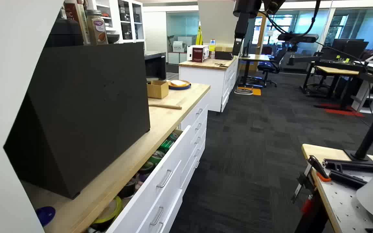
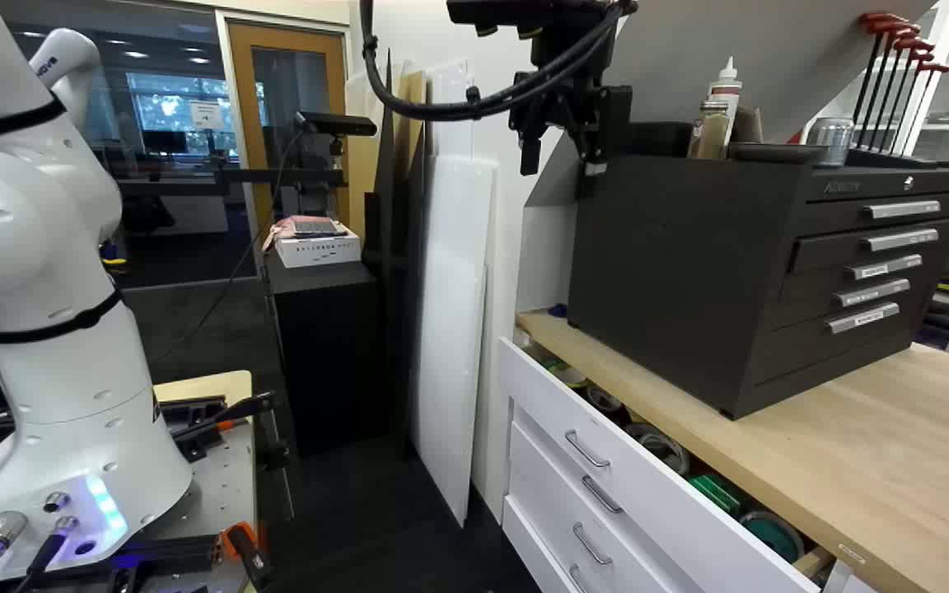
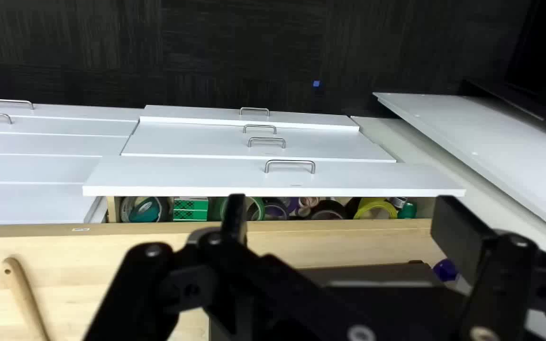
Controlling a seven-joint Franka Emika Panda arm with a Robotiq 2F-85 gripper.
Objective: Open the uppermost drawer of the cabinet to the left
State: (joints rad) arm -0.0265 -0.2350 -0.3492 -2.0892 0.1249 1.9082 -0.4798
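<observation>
The uppermost drawer stands partly pulled out, its plain white front (image 1: pixel 152 187) away from the cabinet; it shows in an exterior view (image 2: pixel 639 490) and the wrist view (image 3: pixel 197 174). Tape rolls, green boxes and small clutter show inside. Its metal handle (image 3: pixel 290 163) is free. The white cabinet has a light wooden countertop (image 1: pixel 173 116), also in an exterior view (image 2: pixel 895 461) and the wrist view (image 3: pixel 97 274). My gripper (image 2: pixel 561 165) is open and empty, high above the drawer and near the black box's top. Its spread fingers frame the countertop edge in the wrist view (image 3: pixel 341 208).
A big black box (image 1: pixel 99 100) (image 2: pixel 680 263) with its own drawers stands on the countertop, close below the gripper. A wooden stick (image 3: pixel 22 293) and a cardboard box (image 1: pixel 158 89) lie on the countertop. White panels (image 2: pixel 450 329) lean beside the cabinet's end. Lower drawers (image 3: pixel 259 142) are under the open one.
</observation>
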